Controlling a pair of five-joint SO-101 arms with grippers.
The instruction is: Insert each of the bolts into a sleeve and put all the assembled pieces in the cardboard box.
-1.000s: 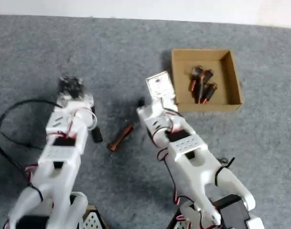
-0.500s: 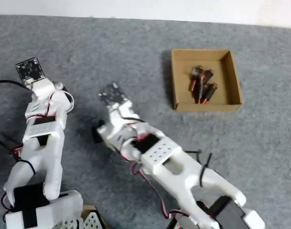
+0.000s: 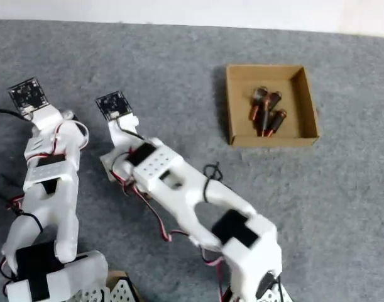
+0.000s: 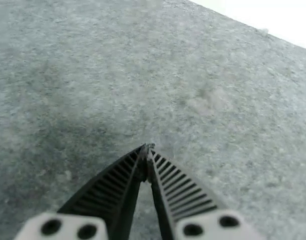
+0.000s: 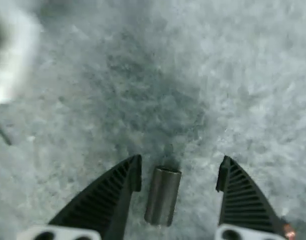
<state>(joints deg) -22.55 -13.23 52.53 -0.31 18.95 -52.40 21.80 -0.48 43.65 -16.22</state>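
- Step in hand (my reading): picking up a loose sleeve (image 5: 163,196) for the next bolt. Four assembled pieces (image 3: 266,112) already lie in the cardboard box (image 3: 273,141), far right on the worktop (image 3: 342,201).
- Sleeve: a short dark tube lying on its side on the grey worktop. It sits between the jaws of the right pincer (image 5: 181,161), nearer one jaw than the other, and appears to touch neither.
- Right pincer: wide, holding nothing, low over the worktop and straddling the sleeve.
- Right arm (image 3: 179,182): stretched from its base at near right across to left of centre, wrist pitched down, just beside the left arm (image 3: 50,176).
- Left pincer (image 4: 146,148): closed tip to tip and empty, aimed at bare worktop. Its arm stands at the far left, well apart from the box.
- Next move calls for: centring on the sleeve, then closing across its width. Off-centre, one jaw would likely meet it first and roll it. The grip should leave the bore free for a bolt.
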